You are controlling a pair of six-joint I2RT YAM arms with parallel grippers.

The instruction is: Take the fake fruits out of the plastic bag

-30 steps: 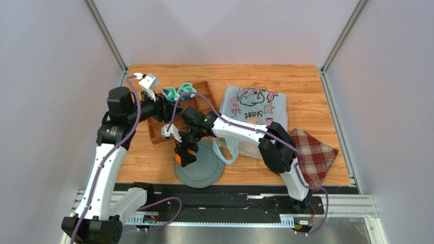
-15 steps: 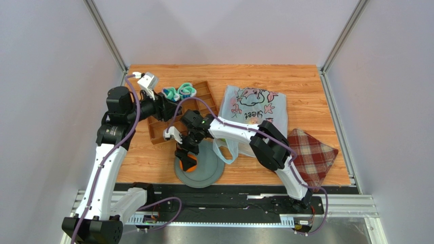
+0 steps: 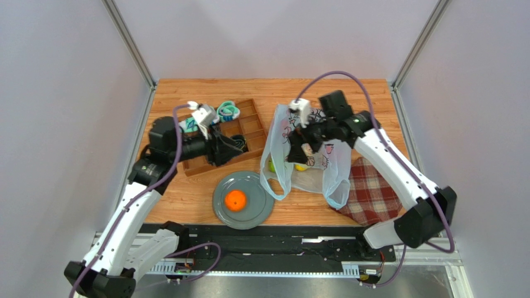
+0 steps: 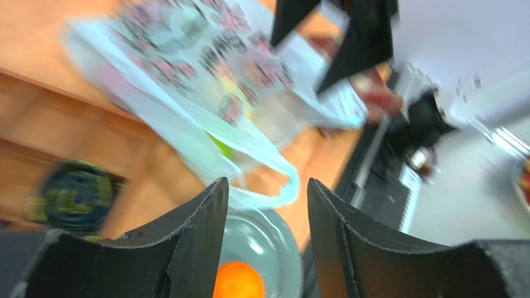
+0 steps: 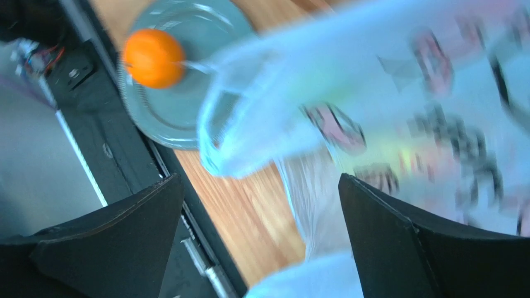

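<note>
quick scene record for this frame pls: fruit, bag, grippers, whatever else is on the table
fruit out: one orange, on the grey plate
fruit in bag: yellow and green shapes show through the plastic bag; count unclear
left gripper: open, empty, over the wooden tray
right gripper: open, empty, above the plastic bag
other: teal-and-white socks at the tray's far end; red plaid cloth right of the bag

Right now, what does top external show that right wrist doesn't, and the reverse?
Top external only: the wooden tray with rolled socks, and the plaid cloth. Right wrist only: a close look between the fingers of the right gripper, which is wide open with nothing held. Both: the orange on the grey plate, and the plastic bag beside it.
</note>
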